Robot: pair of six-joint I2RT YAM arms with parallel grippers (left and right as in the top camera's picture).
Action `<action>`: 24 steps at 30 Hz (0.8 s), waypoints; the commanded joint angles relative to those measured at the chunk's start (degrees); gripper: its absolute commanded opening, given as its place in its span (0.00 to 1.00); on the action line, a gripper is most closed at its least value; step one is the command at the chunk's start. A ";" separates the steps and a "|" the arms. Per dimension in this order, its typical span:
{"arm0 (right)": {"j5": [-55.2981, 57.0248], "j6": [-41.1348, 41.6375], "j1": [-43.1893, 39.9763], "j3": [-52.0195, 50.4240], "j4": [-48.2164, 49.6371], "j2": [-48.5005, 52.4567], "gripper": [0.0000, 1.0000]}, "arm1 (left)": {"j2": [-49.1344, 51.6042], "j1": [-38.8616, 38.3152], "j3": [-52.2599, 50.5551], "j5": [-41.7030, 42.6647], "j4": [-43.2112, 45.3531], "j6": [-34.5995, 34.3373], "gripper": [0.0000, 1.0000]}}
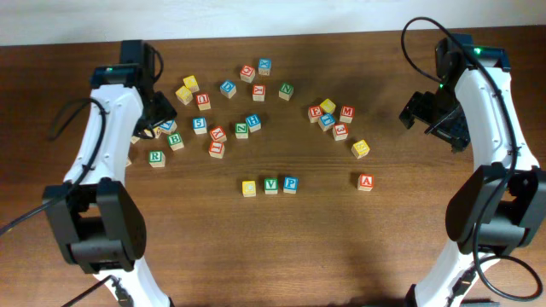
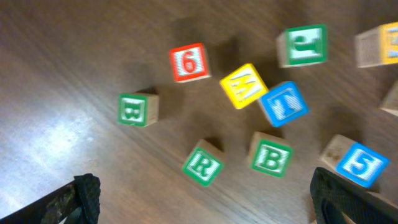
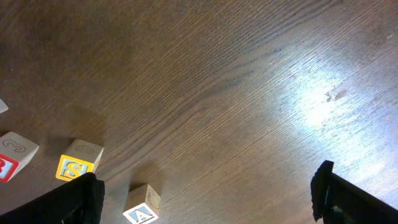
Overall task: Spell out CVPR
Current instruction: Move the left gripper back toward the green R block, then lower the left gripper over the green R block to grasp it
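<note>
The left claw (image 1: 160, 115) hangs over the left edge of a scatter of letter cubes (image 1: 228, 87) on the dark wooden tabletop (image 1: 384, 247). The green R cube (image 1: 156, 158) lies just beside this claw, on the arm-base side. Well to its right, a yellow cube (image 1: 248, 188), a green V cube (image 1: 270, 184) and a blue P cube (image 1: 290, 183) sit in a row. The right claw (image 1: 418, 111) hovers over bare wood, with a red A cube (image 1: 365, 182) to its left, nearer the base.

The R cube (image 1: 156, 158) lay close before the left end effector (image 1: 160, 119); the C cube (image 1: 248, 188), V cube (image 1: 270, 184) and P cube (image 1: 290, 183) sat in a row well to its right.
</note>
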 commanded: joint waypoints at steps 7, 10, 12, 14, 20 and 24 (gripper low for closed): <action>0.50 0.26 0.02 0.72 -0.15 -0.87 0.98 | -1.31 2.16 -4.09 4.70 -2.43 0.31 0.99; 0.50 0.26 0.02 0.72 -0.15 -0.87 0.98 | -1.31 2.10 -5.05 7.48 -2.69 0.55 0.99; 0.50 0.26 0.02 0.72 -0.15 -0.87 0.98 | -1.31 2.10 -5.25 8.94 -2.62 4.85 1.00; 0.50 0.26 0.02 0.72 -0.15 -0.87 0.98 | -1.31 2.10 -5.25 9.64 -2.67 9.25 0.97; 0.50 0.26 0.02 0.72 -0.15 -0.87 0.98 | -1.31 2.10 -6.12 10.10 -3.23 12.74 0.99; 0.50 0.26 0.02 0.72 -0.15 -0.85 0.98 | -3.21 2.56 -6.25 17.66 -7.91 12.72 0.98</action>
